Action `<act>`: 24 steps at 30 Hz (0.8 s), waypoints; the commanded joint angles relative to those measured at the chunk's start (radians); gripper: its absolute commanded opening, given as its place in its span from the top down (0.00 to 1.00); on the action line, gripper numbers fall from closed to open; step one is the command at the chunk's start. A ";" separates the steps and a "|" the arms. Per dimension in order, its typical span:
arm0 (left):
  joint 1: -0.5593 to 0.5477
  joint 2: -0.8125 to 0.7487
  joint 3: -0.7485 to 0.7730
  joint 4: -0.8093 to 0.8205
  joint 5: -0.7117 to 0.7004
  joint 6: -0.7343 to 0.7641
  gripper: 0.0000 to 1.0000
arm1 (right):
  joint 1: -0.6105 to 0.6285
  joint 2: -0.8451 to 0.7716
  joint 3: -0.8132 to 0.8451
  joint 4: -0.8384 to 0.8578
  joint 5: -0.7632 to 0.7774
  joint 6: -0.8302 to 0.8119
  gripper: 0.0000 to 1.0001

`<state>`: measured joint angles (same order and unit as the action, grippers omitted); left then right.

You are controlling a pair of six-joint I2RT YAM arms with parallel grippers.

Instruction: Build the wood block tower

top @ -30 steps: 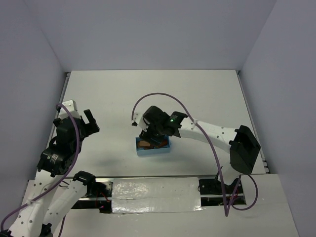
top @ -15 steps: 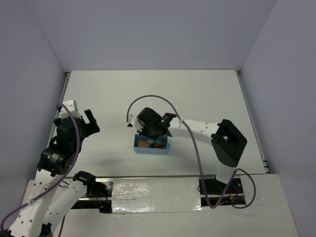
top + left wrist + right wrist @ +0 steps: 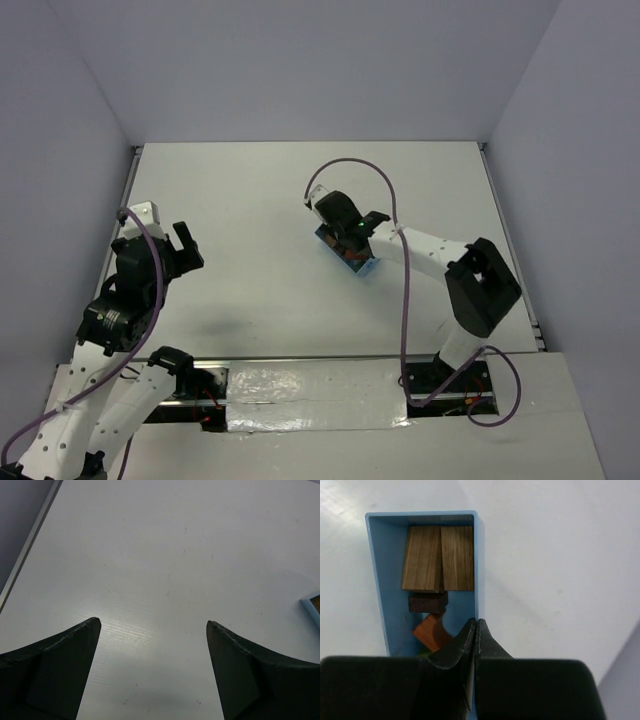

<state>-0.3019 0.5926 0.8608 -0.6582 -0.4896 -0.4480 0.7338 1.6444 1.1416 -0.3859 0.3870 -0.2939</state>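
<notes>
The wooden blocks lie loose inside a light blue tray, not stacked. Two tan blocks sit side by side at its far end. In front of them are a dark red block and an orange block. My right gripper is shut on the tray's right wall, one finger inside and one outside. From above, the tray sits askew under the right gripper mid-table. My left gripper is open over bare table at the left, holding nothing.
The white table has a raised rim along the left and right sides, and grey walls stand beyond. A corner of the tray shows at the right edge of the left wrist view.
The right gripper closed onto the tray's wall and carried the tray back and to the right, turning it askew. The left arm has not moved.
</notes>
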 commanded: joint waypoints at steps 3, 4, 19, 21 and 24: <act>0.003 0.001 0.000 0.040 0.006 0.006 0.01 | 0.044 0.152 0.144 0.093 0.479 0.030 1.00; 0.003 0.000 -0.002 0.040 0.009 0.008 0.01 | 0.059 0.193 0.161 0.097 0.527 0.024 1.00; 0.003 0.007 -0.002 0.040 0.011 0.009 0.00 | 0.259 0.425 0.288 -0.033 0.631 0.268 0.64; 0.003 0.012 -0.002 0.040 0.016 0.011 0.00 | 0.260 0.384 0.279 -0.018 0.612 0.277 0.54; 0.003 0.015 -0.002 0.040 0.014 0.009 0.01 | 0.262 0.307 0.271 -0.002 0.547 0.279 0.37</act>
<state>-0.3019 0.6018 0.8608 -0.6579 -0.4839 -0.4477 1.0004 2.0636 1.3930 -0.3889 0.9936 -0.0776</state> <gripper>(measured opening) 0.994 0.606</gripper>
